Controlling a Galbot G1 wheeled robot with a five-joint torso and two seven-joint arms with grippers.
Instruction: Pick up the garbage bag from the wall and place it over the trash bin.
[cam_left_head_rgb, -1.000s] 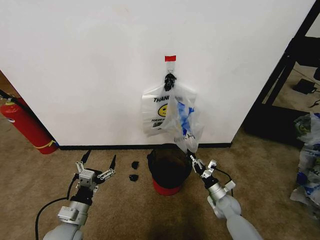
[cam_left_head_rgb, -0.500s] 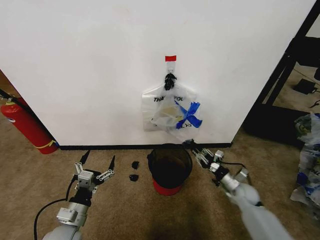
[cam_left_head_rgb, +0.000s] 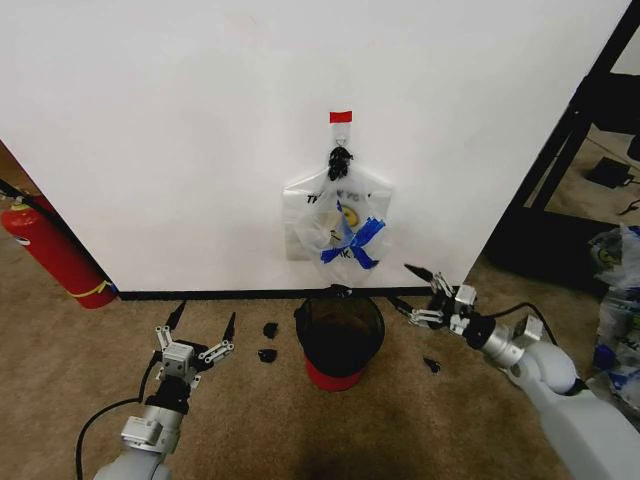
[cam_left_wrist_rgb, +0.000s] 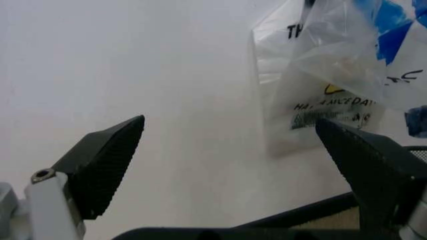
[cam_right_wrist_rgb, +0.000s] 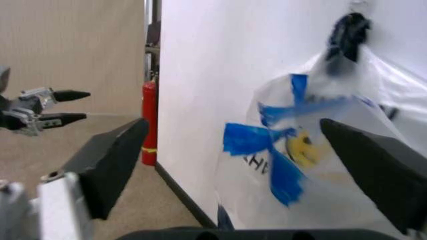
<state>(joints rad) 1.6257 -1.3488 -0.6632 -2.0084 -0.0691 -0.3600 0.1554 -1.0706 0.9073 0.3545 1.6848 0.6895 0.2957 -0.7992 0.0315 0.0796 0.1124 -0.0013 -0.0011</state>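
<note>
Garbage bag (cam_left_head_rgb: 345, 228) is hanging on wall (cam_left_head_rgb: 180, 140) above trash bin (cam_left_head_rgb: 340, 335). Thin, floppy, probably slippery; pinching near the blue tape looks best. Right claw (cam_left_head_rgb: 417, 292) and left claw (cam_left_head_rgb: 200, 333) are gaping, empty.

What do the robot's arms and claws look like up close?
Both arms are smooth and light grey. The left gripper and right gripper are silvery metal with thin, pointed black fingers, like little pincers. A black cable loops off the left arm, and another curls by the right wrist. In the wrist views, the finger pads are black wedges with a bumpy grid pattern.
</note>
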